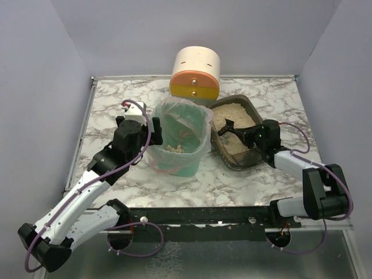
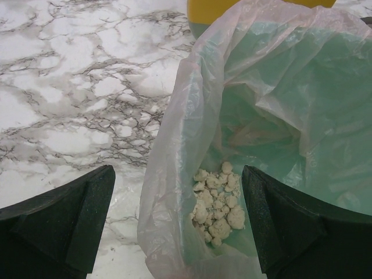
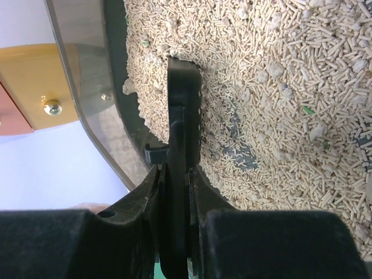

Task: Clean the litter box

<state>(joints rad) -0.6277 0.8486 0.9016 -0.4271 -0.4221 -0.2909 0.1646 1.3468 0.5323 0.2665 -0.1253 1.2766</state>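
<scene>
Tabletop (image 1: pixel 110 104) in white marble, seen from above. The dark grey litter box (image 1: pixel 239 165) sits right of centre, just beside a green bin (image 1: pixel 186 165) lined with a clear bag (image 1: pixel 180 113). The right gripper (image 1: pixel 250 135) is clamped tight on the handle of a black scoop (image 1: pixel 229 125), whose blade is dug into the beige litter. The left gripper (image 1: pixel 152 129) is spread wide at the bag's left rim, holding nothing. Pale clumps (image 2: pixel 218 203) lie inside the bag.

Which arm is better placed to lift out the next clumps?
Right: the right claw grips the black scoop dug into the litter box; the left claw hangs open at the green bin.
</scene>
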